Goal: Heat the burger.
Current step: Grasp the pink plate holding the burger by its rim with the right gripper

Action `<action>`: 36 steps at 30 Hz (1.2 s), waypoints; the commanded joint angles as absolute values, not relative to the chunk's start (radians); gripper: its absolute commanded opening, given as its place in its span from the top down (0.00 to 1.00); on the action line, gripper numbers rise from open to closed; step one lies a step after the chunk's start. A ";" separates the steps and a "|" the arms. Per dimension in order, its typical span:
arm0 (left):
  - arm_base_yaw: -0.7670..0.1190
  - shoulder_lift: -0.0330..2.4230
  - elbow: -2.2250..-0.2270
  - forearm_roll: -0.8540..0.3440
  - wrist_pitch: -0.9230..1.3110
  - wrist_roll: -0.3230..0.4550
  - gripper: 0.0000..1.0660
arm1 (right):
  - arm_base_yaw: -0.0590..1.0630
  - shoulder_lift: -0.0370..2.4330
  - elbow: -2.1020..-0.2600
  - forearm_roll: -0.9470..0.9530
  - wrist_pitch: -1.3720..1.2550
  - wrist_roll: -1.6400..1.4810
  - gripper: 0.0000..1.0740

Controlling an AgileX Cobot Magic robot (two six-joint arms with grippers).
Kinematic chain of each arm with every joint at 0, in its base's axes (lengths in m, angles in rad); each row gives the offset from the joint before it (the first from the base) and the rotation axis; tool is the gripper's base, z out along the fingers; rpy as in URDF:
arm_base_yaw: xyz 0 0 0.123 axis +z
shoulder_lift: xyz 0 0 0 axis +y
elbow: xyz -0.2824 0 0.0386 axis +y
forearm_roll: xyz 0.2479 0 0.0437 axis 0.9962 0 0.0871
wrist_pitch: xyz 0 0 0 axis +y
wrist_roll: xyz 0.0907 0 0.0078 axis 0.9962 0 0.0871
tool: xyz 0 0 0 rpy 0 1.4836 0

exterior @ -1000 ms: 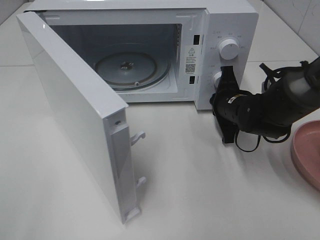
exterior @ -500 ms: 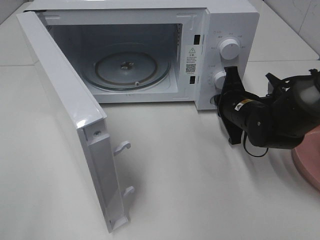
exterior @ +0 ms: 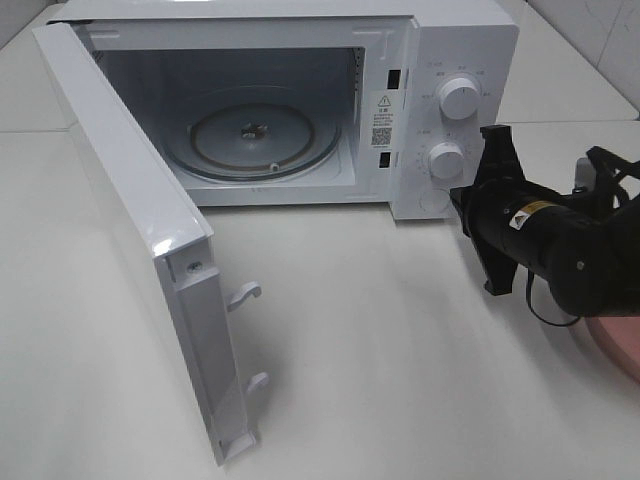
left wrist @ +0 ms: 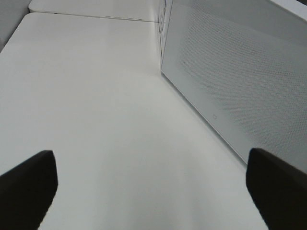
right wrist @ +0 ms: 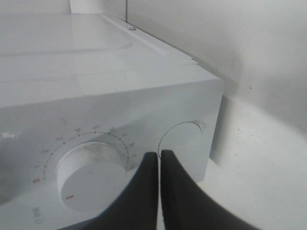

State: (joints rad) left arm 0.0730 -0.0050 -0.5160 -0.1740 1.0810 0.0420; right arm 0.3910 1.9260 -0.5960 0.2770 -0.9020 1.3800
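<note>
The burger is out of view. The white microwave (exterior: 440, 60) stands at the back with its door (exterior: 130, 230) swung wide open to the left, and its glass turntable (exterior: 250, 135) is bare. My right gripper (exterior: 460, 200) is shut with nothing in it, just off the lower right of the control panel. In the right wrist view its fingertips (right wrist: 159, 160) are pressed together in front of the lower knob (right wrist: 91, 170) and the round button (right wrist: 182, 141). My left gripper (left wrist: 151, 191) is open over bare table beside the door's dotted outer face (left wrist: 240, 81).
A pink plate (exterior: 618, 350) shows at the right edge, mostly behind my right arm. Two white knobs (exterior: 459, 97) sit on the microwave's panel. The door's latch hooks (exterior: 245, 293) stick out over the white table (exterior: 400, 380).
The microwave door has swung a little wider to the left. My right arm has pulled back to the right, away from the control panel, with its gripper still shut.
</note>
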 commanded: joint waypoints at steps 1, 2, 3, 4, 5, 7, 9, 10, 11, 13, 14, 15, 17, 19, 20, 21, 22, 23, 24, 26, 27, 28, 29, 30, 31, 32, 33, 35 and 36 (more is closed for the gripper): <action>0.075 -0.020 -0.516 -0.176 1.066 0.040 0.06 | 0.386 1.872 -0.572 0.262 -0.840 1.340 1.00; 0.075 -0.020 -0.516 -0.176 1.066 0.040 0.06 | 0.386 1.851 -0.563 0.262 -0.808 1.316 1.00; 0.075 -0.020 -0.516 -0.176 1.066 0.040 0.06 | 0.385 1.806 -0.551 0.258 -0.742 1.253 1.00; 0.075 -0.020 -0.516 -0.176 1.066 0.040 0.06 | 0.385 1.806 -0.551 0.258 -0.742 1.253 1.00; 0.075 -0.020 -0.516 -0.176 1.066 0.040 0.06 | 0.384 1.787 -0.546 0.255 -0.701 1.207 1.00; 0.075 -0.020 -0.516 -0.176 1.066 0.040 0.06 | 0.384 1.741 -0.545 0.255 -0.595 1.110 1.00; 0.075 -0.020 -0.516 -0.176 1.066 0.040 0.06 | 0.384 1.699 -0.545 0.255 -0.500 1.024 1.00; 0.075 -0.020 -0.516 -0.176 1.066 0.040 0.06 | 0.384 1.677 -0.545 0.255 -0.454 0.980 1.00; 0.075 -0.020 -0.516 -0.176 1.066 0.040 0.06 | 0.384 1.636 -0.545 0.256 -0.384 0.902 1.00; 0.075 -0.020 -0.516 -0.176 1.066 0.040 0.06 | 0.384 1.600 -0.545 0.256 -0.320 0.822 1.00; 0.075 -0.020 -0.516 -0.176 1.066 0.040 0.06 | 0.384 1.600 -0.545 0.256 -0.320 0.822 1.00; 0.075 -0.020 -0.516 -0.176 1.066 0.040 0.06 | 0.384 1.581 -0.545 0.256 -0.294 0.774 1.00; 0.075 -0.020 -0.516 -0.176 1.066 0.040 0.06 | 0.384 1.549 -0.545 0.256 -0.264 0.680 1.00; 0.075 -0.020 -0.516 -0.176 1.066 0.040 0.06 | 0.384 1.497 -0.545 0.256 -0.228 0.558 0.99; 0.075 -0.020 -0.516 -0.176 1.066 0.040 0.06 | 0.384 1.497 -0.545 0.256 -0.228 0.558 0.99; 0.075 -0.020 -0.516 -0.176 1.066 0.040 0.06 | 0.384 1.459 -0.545 0.256 -0.186 0.454 0.99; 0.075 -0.020 -0.516 -0.176 1.066 0.040 0.06 | 0.384 1.444 -0.545 0.256 -0.159 0.402 0.99; 0.075 -0.020 -0.516 -0.176 1.066 0.040 0.06 | 0.384 1.444 -0.545 0.256 -0.159 0.402 0.99; 0.075 -0.020 -0.516 -0.176 1.066 0.040 0.06 | 0.384 1.414 -0.545 0.264 -0.106 0.319 0.98; 0.075 -0.020 -0.516 -0.176 1.066 0.040 0.06 | 0.384 1.399 -0.545 0.267 -0.073 0.281 0.98; 0.075 -0.020 -0.516 -0.176 1.066 0.040 0.06 | 0.384 1.371 -0.546 0.267 -0.016 0.223 0.97; 0.075 -0.020 -0.516 -0.176 1.066 0.040 0.06 | 0.384 1.358 -0.546 0.267 0.017 0.197 0.97; 0.075 -0.020 -0.516 -0.176 1.066 0.040 0.06 | 0.384 1.358 -0.546 0.267 0.017 0.197 0.97; 0.075 -0.020 -0.516 -0.176 1.066 0.040 0.06 | 0.384 1.337 -0.551 0.264 0.089 0.150 0.97; 0.075 -0.020 -0.516 -0.176 1.066 0.040 0.06 | 0.384 1.337 -0.551 0.264 0.089 0.150 0.97; 0.075 -0.020 -0.516 -0.176 1.066 0.040 0.06 | 0.384 1.320 -0.565 0.260 0.163 0.109 0.96; 0.075 -0.020 -0.516 -0.176 1.066 0.040 0.06 | 0.384 1.312 -0.575 0.258 0.205 0.084 0.96; 0.075 -0.020 -0.516 -0.176 1.066 0.040 0.06 | 0.384 1.301 -0.594 0.257 0.276 0.039 0.95; 0.075 -0.020 -0.516 -0.176 1.066 0.040 0.06 | 0.384 1.301 -0.594 0.257 0.276 0.039 0.95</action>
State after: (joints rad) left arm 0.0730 -0.0050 -0.5160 -0.1740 1.0810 0.0420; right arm 0.3910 1.3120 -0.5890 0.2640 0.2540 0.0670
